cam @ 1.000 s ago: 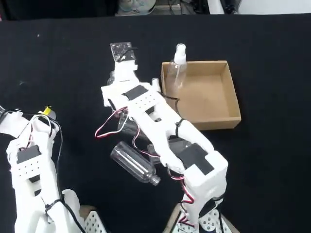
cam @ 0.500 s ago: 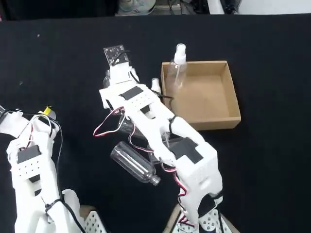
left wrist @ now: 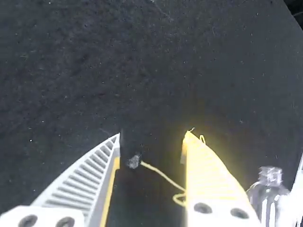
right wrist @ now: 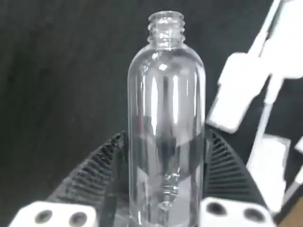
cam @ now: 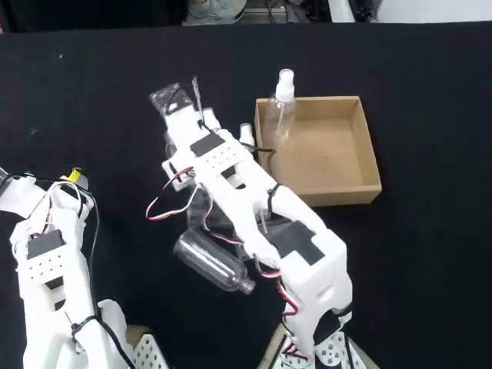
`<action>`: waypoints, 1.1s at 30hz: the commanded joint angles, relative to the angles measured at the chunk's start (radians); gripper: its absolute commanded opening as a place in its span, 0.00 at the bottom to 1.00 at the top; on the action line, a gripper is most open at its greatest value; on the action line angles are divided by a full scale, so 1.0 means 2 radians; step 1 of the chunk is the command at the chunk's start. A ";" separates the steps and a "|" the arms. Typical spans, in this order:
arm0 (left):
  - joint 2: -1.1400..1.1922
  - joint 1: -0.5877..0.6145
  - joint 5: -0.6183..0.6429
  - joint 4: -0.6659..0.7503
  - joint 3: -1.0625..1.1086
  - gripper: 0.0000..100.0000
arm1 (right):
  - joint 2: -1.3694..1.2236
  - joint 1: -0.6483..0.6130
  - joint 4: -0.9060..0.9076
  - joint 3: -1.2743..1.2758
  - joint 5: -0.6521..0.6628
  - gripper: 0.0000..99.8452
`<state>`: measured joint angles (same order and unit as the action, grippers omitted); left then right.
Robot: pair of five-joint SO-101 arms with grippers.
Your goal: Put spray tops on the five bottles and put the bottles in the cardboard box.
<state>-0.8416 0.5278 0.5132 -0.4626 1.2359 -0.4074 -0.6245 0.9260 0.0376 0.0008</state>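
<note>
One bare bottle, tops close by

One bottle (right wrist: 165,94) sits tight in my right hand (right wrist: 164,142), with the fingers shut on both its sides. Its long way runs straight out from the hand. The open neck is at the far end, with no top on it. White tops (right wrist: 235,97) lie just beside the neck, so I think the next move is a short one. The box (cam: 365,150) is near too, with one done bottle (cam: 281,108) standing in its corner. My left hand (left wrist: 151,149) is part open, holds nothing, and hangs over bare desk (left wrist: 94,56), well away.
</note>
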 commanded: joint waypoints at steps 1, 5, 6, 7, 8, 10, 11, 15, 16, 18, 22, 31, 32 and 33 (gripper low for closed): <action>-0.008 0.006 0.006 0.007 -0.020 0.21 | 0.056 -0.018 0.030 0.013 0.025 0.20; -0.008 0.004 0.006 0.007 -0.020 0.21 | 0.087 -0.020 0.010 0.060 0.028 0.20; -0.008 0.006 0.006 0.007 -0.020 0.21 | 0.091 -0.020 -0.005 0.066 0.028 0.20; -0.008 0.006 0.006 0.008 -0.020 0.21 | 0.093 -0.021 -0.020 0.070 0.028 0.20; -0.008 0.007 0.006 0.008 -0.020 0.21 | 0.092 -0.023 -0.034 0.071 0.028 0.20; -0.008 0.007 0.006 0.007 -0.020 0.21 | 0.082 -0.031 -0.043 0.061 0.037 0.21; -0.008 0.007 0.006 0.007 -0.020 0.21 | 0.075 -0.032 -0.038 0.052 0.048 0.22; -0.008 0.007 0.006 0.007 -0.020 0.21 | 0.032 -0.043 0.018 -0.019 0.064 0.30; -0.008 0.006 0.006 0.007 -0.020 0.21 | 0.017 -0.044 0.037 -0.043 0.065 0.31; -0.008 0.006 0.006 0.007 -0.020 0.21 | -0.012 -0.044 0.071 -0.095 0.065 0.31; -0.008 0.007 0.006 0.007 -0.020 0.21 | -0.072 -0.044 0.110 -0.192 0.066 0.32; -0.008 0.008 0.006 0.007 -0.020 0.21 | -0.196 -0.050 0.166 -0.316 0.107 0.28; -0.008 0.008 0.006 0.007 -0.020 0.21 | -0.201 -0.048 0.170 -0.323 0.108 0.23; -0.008 0.008 0.006 0.007 -0.020 0.21 | -0.205 -0.047 0.173 -0.328 0.108 0.19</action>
<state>-0.8416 0.5340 0.5132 -0.4626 1.2359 -0.8201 -0.6981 1.2436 -0.5317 0.2064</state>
